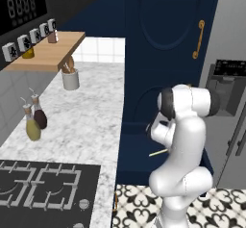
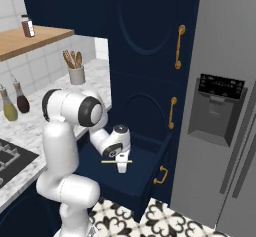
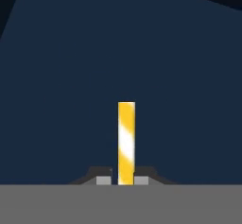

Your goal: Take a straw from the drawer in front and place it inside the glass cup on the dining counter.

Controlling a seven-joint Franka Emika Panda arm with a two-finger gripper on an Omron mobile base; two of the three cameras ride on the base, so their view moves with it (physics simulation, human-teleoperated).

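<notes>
My gripper (image 2: 121, 168) points down into the open navy drawer (image 2: 148, 167) and is shut on the straw (image 2: 116, 161), a thin yellow stick lying level across the fingertips. In the hand view the straw (image 3: 126, 138) stands up from between the two closed fingertips (image 3: 103, 180) of the gripper (image 3: 126, 180), with the drawer's dark floor (image 3: 71, 76) behind it. From the left base view one end of the straw (image 1: 157, 152) pokes out beside the arm over the drawer (image 1: 129, 147). The glass cup and the dining counter are out of view.
A marble worktop (image 1: 86, 116) with a black hob (image 1: 38, 186), two bottles (image 1: 33, 123) and a pot of wooden spoons (image 2: 76, 71) lies left of the drawer. Tall navy doors with brass handles (image 2: 179, 46) rise behind it. A steel fridge (image 2: 220, 111) stands to the right.
</notes>
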